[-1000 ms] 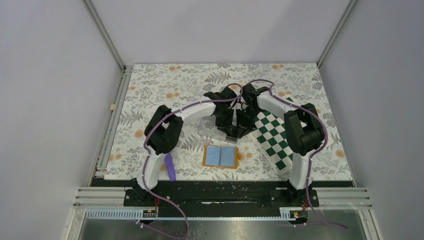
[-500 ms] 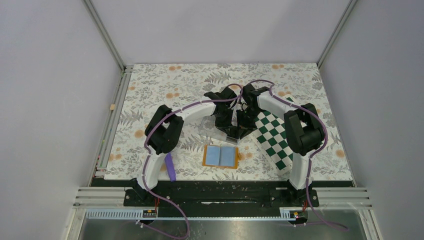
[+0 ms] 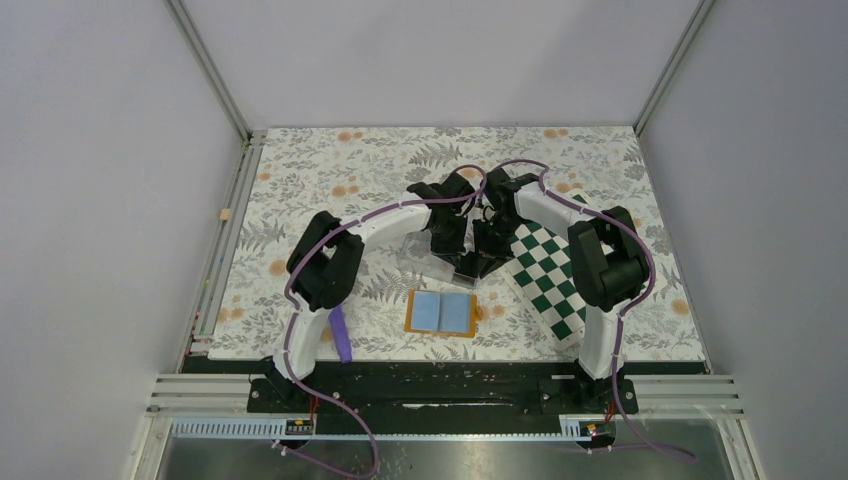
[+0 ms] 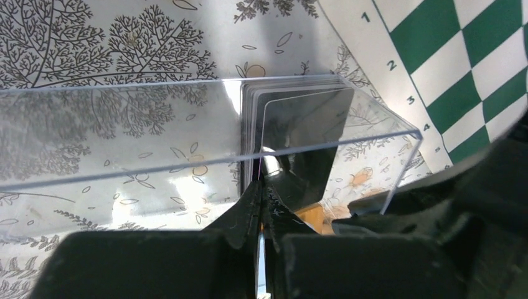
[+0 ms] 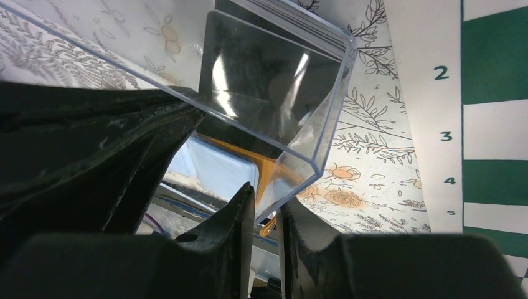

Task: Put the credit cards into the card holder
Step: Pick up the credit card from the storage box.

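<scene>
Nearest the arm bases, left of the card holder [image 3: 441,313], a purple strip [image 3: 340,333] lies on the flowered table [image 3: 330,160], out of the way. The card holder lies spread open with its blue pockets up, ready to receive. Just beyond the card holder both arms meet at a clear box [image 5: 299,106], which is held tilted. The right gripper [image 5: 266,215] is partly open around the box's thin wall, apparently to steady it so the credit cards [image 4: 249,118], stacked on edge at that end, can be reached. The left gripper [image 4: 261,190] has its fingers pressed together at the stack's near edge, seemingly nipping one card. The box walls hem that card in, so it likely must lift out before heading for the card holder. Right of and beyond the card holder lies a green-and-white chequered mat [image 3: 545,275], clear of the route.
</scene>
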